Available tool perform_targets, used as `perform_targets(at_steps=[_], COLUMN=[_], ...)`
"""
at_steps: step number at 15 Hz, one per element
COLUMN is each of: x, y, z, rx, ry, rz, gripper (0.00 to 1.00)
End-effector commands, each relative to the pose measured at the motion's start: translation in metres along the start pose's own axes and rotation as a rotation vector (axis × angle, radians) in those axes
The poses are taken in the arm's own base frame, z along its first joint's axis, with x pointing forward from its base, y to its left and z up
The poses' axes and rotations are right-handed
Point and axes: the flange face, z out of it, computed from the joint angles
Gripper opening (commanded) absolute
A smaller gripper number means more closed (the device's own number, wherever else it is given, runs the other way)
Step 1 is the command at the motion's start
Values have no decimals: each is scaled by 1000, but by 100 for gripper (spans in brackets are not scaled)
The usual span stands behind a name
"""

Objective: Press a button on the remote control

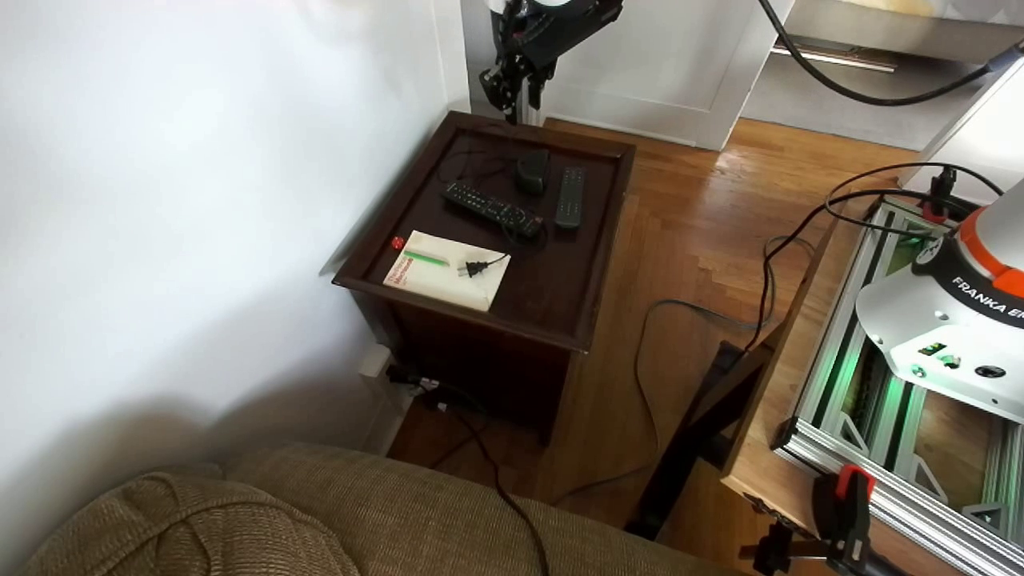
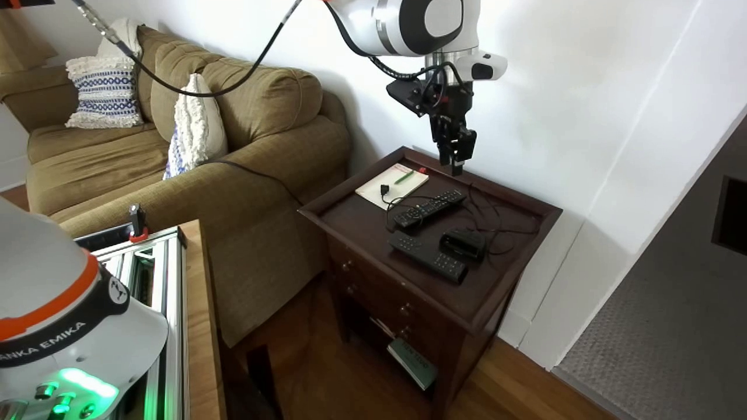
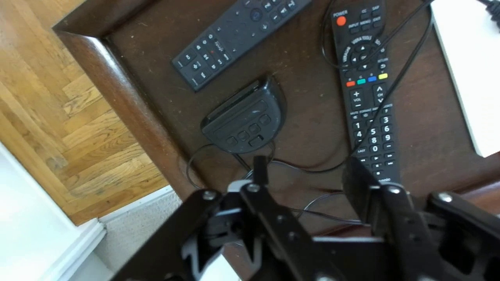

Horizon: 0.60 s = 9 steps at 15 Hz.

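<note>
Remote control [image 3: 368, 93] lies crossed by a cord [image 3: 406, 69], near a book [image 3: 472, 70]

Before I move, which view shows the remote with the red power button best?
The wrist view: the remote with the red power button appears large there, with legible button labels, though a cable crosses it. Both exterior views show it too, but small and with unreadable labels.
</note>
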Motion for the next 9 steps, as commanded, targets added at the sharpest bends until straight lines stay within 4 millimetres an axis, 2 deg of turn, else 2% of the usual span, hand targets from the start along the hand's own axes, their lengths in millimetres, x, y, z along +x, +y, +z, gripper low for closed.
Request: perform_targets(at_steps=[1,3,4,5,6,9], x=[-22,-27,-32,-17,-20,-24], y=[13,22,25,14,18,24], z=[-12,-15,-15,-12,-13,-15], rx=[-29,-17,2,-18,-16,-15], ry=[25,27,9,8,5,3], rz=[-38,-59,-95,-52,-70,-83], gripper=[86,100,100,90,99,100])
